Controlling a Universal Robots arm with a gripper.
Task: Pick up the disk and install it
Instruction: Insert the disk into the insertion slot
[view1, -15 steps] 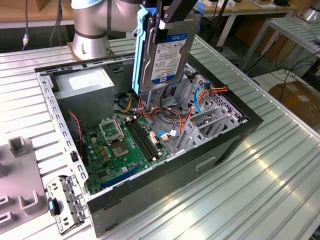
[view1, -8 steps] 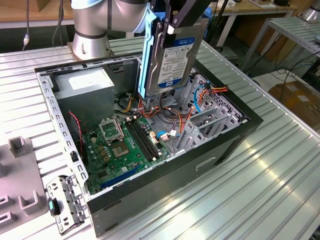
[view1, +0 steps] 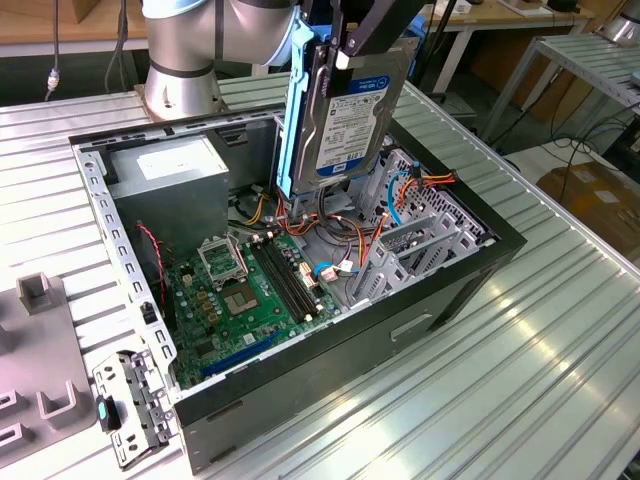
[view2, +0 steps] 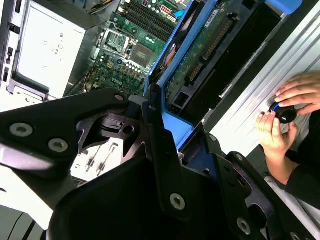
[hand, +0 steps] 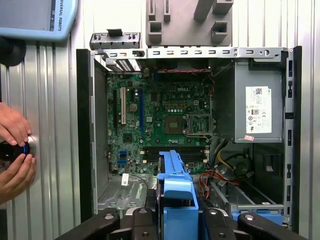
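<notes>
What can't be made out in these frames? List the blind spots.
1. Exterior view: the gripper holding the disk is cut off by the top edge.
2. Exterior view: the disk hides the part of the case right behind it.
3. First wrist view: the disk is edge-on, label unseen; the fingers cover its near end.
4. Both wrist views: a person's hands cover most of a dark round object; what it is cannot be told.

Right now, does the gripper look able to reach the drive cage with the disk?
Probably yes: the gripper holds the disk upright just over the open case, near the drive cage. Orange cables under the disk could snag.
</notes>
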